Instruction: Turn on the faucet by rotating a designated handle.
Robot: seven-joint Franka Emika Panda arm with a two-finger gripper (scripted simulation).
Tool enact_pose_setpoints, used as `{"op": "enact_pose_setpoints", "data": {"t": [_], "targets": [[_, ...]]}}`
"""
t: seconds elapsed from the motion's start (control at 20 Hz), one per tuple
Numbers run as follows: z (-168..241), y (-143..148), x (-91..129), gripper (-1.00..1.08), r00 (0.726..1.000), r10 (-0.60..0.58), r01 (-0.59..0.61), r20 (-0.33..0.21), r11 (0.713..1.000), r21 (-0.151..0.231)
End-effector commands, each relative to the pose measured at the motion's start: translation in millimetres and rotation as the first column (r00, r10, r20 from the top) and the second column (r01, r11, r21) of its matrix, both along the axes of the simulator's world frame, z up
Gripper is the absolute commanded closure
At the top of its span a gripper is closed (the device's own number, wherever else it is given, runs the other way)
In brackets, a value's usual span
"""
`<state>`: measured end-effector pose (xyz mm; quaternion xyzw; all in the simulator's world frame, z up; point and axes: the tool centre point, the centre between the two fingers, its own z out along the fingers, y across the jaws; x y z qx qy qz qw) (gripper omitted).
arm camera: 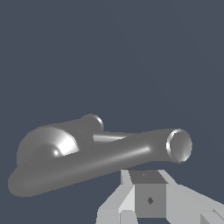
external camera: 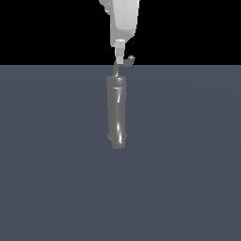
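Grey glossy metal made up the one faucet (external camera: 116, 110) in the scene, a long cylinder that lay near the middle of the exterior view, on the flat blue-grey tabletop (external camera: 188, 164). One handle (external camera: 123, 64) rose from its far end: a thin grey rod, bent, with a small hooked tip that pointed toward the exterior view's right. It was much slimmer than the body below it. No brand, label or writing could be read on the faucet or on the handle.

One white arm (external camera: 123, 21) came down from above, and its one claw (external camera: 120, 55) hung directly over the far end of the faucet. In the exterior view a pale finger (external camera: 119, 51) reached down to the bend of the handle and seemed to touch it, just beside the hooked tip. In the wrist view the claw (arm camera: 148, 192) sat just beside the thick tube (arm camera: 100, 159), which lay across the picture with its open round end (arm camera: 179, 145) near the claw.

I could not tell if the claw was spread or clenched, because the pictures did not show both fingertips clearly.
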<state>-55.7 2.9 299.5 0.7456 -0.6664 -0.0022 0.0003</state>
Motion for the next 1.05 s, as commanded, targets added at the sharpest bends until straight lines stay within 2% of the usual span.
{"op": "enact_pose_setpoints", "data": {"t": [0.0, 1.0], "targets": [[0, -19, 8, 1.08, 1.0, -0.023, 0.023, 0.004, 1.0, -0.001], [0, -81, 49, 1.08, 0.998, -0.055, 0.055, 0.004, 0.999, -0.002]]}}
